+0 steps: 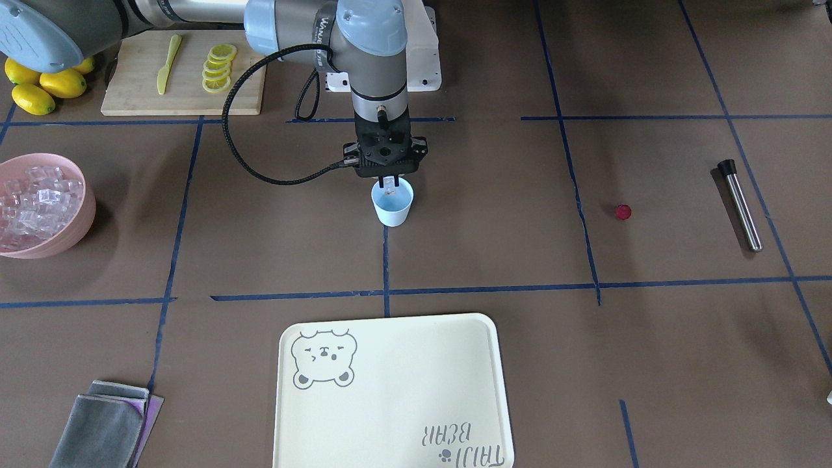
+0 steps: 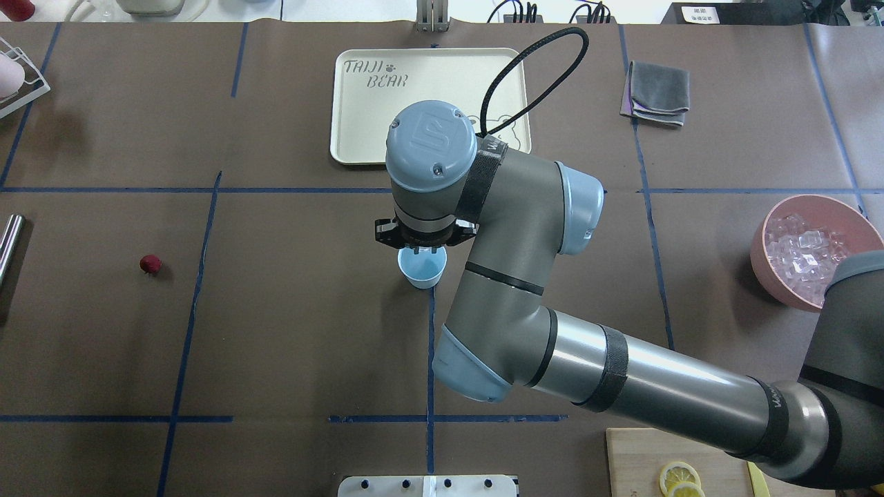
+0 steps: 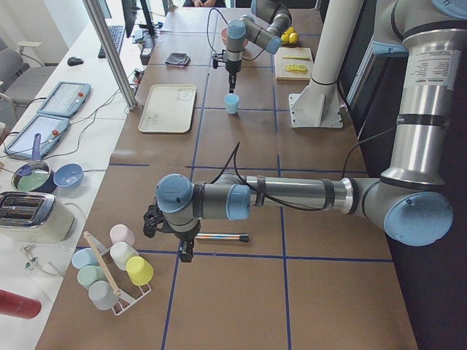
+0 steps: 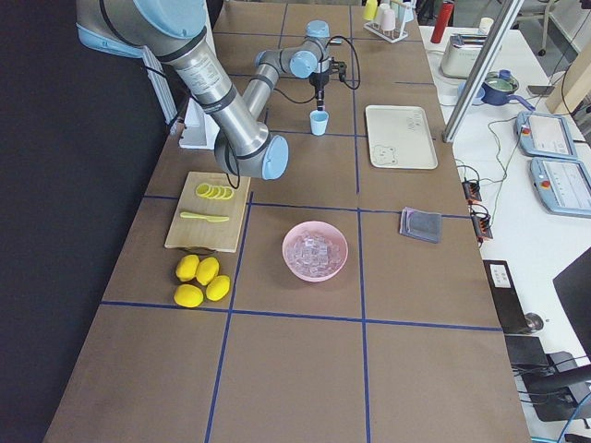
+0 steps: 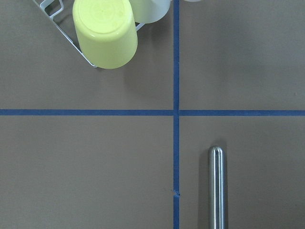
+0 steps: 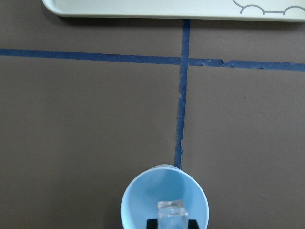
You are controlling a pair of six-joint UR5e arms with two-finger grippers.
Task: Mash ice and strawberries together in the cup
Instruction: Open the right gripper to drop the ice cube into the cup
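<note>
In the front-facing view the right pincer (image 1: pixel 389 184) hangs straight above the cup (image 1: pixel 393 209). Its two fingers are closed narrowly on one ice cube (image 1: pixel 390 190), just at the cup's mouth. The cup stands upright near the middle of the surface (image 1: pixel 487 260), on a blue tape line. The strawberry (image 1: pixel 623 212) lies alone, well apart from the cup, on the side of the steel rod (image 1: pixel 741 205). At the opposite end the pink bowl (image 1: pixel 88 214) holds the loose ice (image 1: pixel 36 201).

In the overhead view the right wrist covers part of the cup's rim, and the strawberry lies far to the left.

In the exterior left view the left pincer (image 3: pixel 182 251) points down near the steel rod. I cannot tell if it is open or closed.

The left wrist view shows the rod's rounded end and a yellow cup (image 5: pixel 105 33) upside down in a wire rack.

In the right wrist view the cube sits between two dark fingertips, over the inside of the cup.
</note>
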